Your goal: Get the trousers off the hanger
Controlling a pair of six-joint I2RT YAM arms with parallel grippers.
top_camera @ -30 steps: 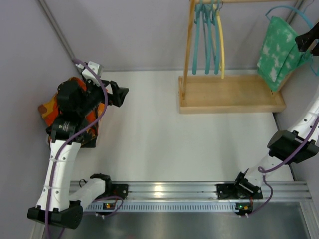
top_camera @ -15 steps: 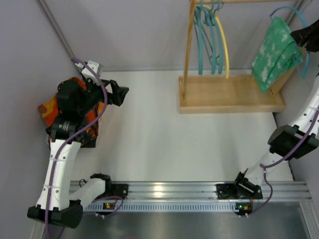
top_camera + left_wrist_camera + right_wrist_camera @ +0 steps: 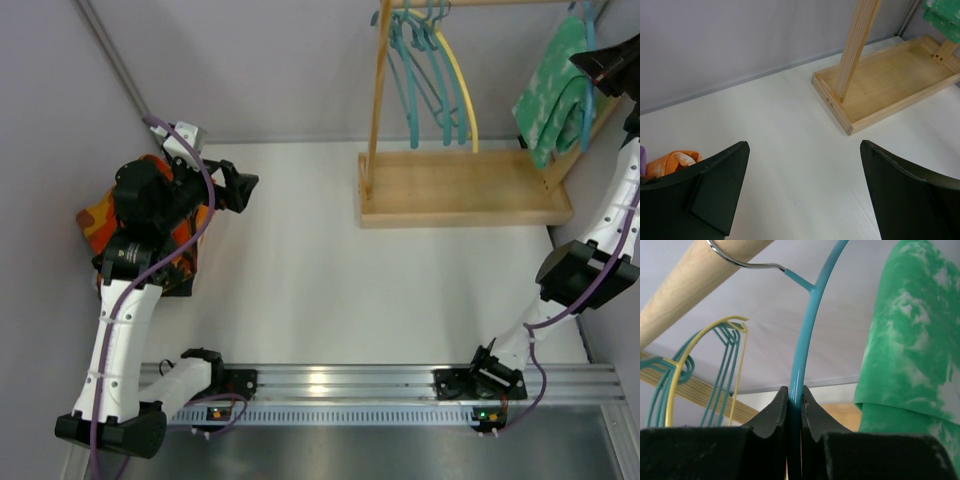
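Done: orange patterned trousers laid beside left gripper, held wide, empty. Remaining: green trousers draped on teal hanger, clamped in right gripper, cloth just beside grip

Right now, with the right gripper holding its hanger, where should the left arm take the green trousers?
Probably the hanging lower end of the green trousers, coming from the left, over the wooden base. They drape folded over the teal hanger, and the right gripper pinches that hanger on their right side.
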